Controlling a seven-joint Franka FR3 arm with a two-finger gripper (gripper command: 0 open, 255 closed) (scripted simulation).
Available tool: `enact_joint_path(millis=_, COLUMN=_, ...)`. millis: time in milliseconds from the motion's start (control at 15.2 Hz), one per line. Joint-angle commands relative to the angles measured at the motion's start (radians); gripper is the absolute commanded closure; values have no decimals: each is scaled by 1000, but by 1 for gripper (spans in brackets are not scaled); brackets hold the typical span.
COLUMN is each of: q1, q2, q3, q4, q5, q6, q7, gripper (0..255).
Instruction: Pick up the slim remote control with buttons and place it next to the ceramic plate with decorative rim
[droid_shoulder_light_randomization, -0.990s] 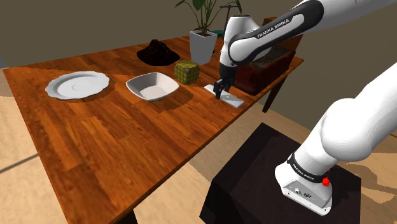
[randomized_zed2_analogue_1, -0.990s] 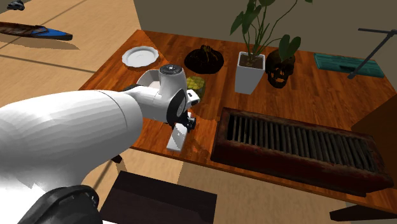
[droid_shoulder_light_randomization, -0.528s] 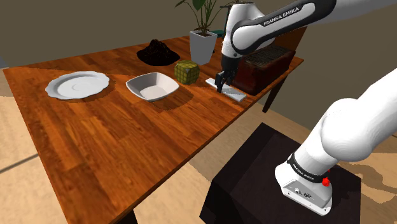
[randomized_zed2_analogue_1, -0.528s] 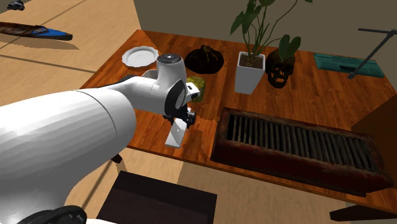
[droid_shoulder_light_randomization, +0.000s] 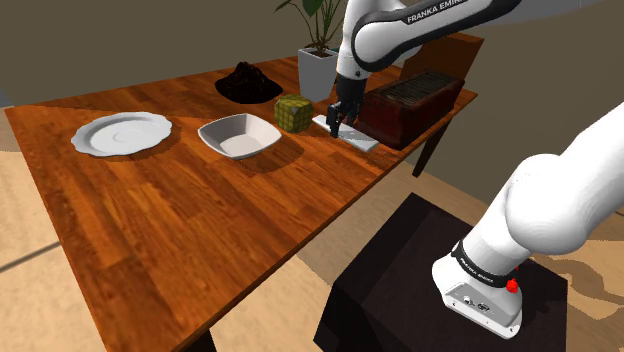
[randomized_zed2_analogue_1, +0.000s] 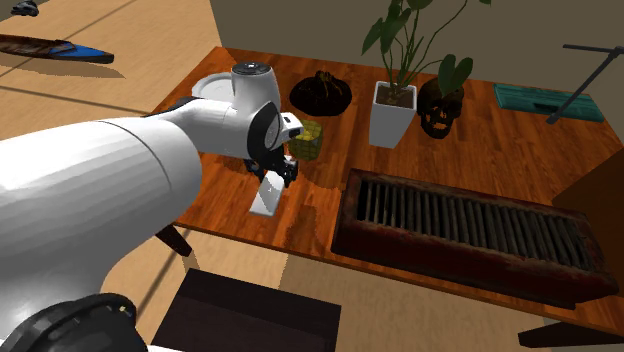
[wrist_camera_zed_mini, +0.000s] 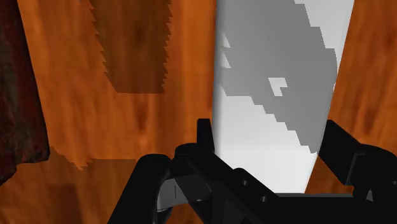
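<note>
— Grip on the remote?
— Sound, apparently: the gripper pinches it at one end, well apart from the plate, with the bowl between them.
— Advice?
— It should travel high over the bowl, then be lowered just beside the plate's rim.

Both exterior views overlook table and plate.

I've got a reddish-brown wooden table with glossy plank grain, and one dark table leg under its corner. The tan floor around it is crossed by long shadows. A flat olive-brown wall stands behind.
</note>
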Motion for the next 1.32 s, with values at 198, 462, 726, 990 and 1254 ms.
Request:
enact_joint_path(millis=198, q1=48, q2=119, q3=61, q4=125, q5=16, q6=-7, q7=99, gripper=255)
enact_joint_path(millis=462, q1=83, q2=223, q3=100, q4=249, q5=16, q6=-28, q7=173, gripper=255)
enact_joint_path(millis=726, q1=119, q2=335, q3=131, q4=393, q5=7, q6=-60, q7=243, gripper=255)
enact_joint_path(millis=990, q1=158, q2=457, q3=154, q4=559, q5=-8, q6=-106, q7=309, gripper=255)
enact_joint_path(millis=1254, q1=201, q2=593, q3=169, q4=756, q5=-26, q6=-169, q7=367, gripper=255)
